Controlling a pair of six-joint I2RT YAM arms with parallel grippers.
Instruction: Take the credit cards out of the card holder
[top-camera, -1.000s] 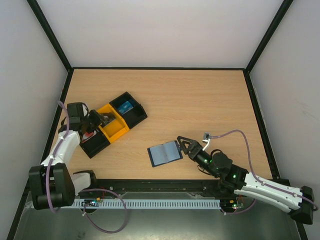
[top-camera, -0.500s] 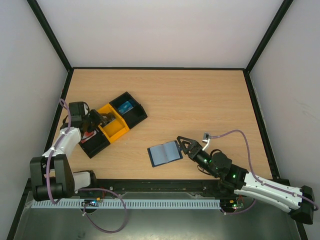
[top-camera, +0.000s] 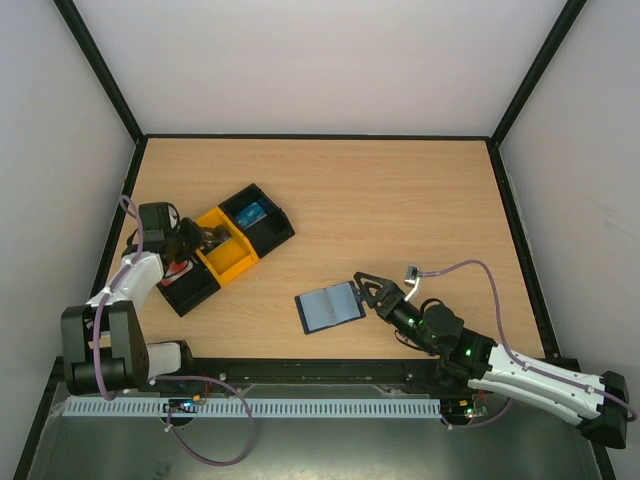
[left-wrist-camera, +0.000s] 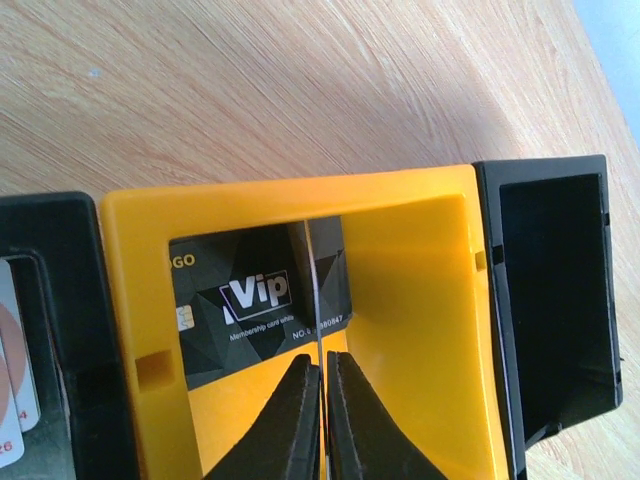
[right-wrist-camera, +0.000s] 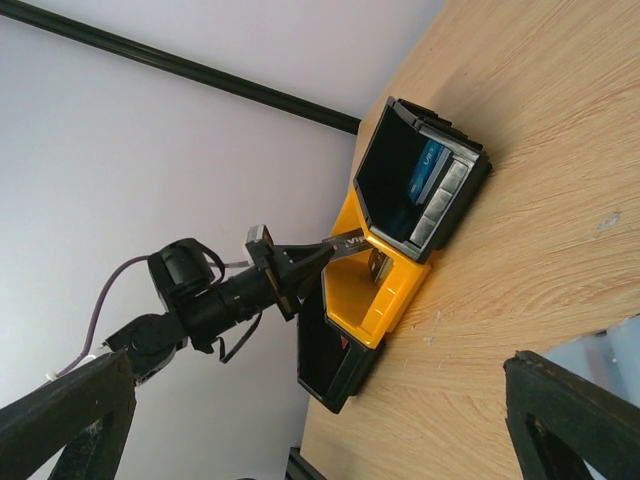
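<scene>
The card holder lies open on the table, its grey-blue panels up; a corner also shows in the right wrist view. My right gripper is open at its right edge, fingers wide apart. My left gripper is shut on a thin card seen edge-on over the yellow tray. In the right wrist view that card is dark with VIP lettering. A dark Vip card face shows inside the yellow tray. The blue card and the white red-marked card lie in black trays.
The black trays flank the yellow one at the table's left. Black-framed walls enclose the table on three sides. A loose cable arcs over the right arm.
My left arm has shifted slightly; its gripper stays over the yellow tray with the card. The right arm and the card holder have not moved.
</scene>
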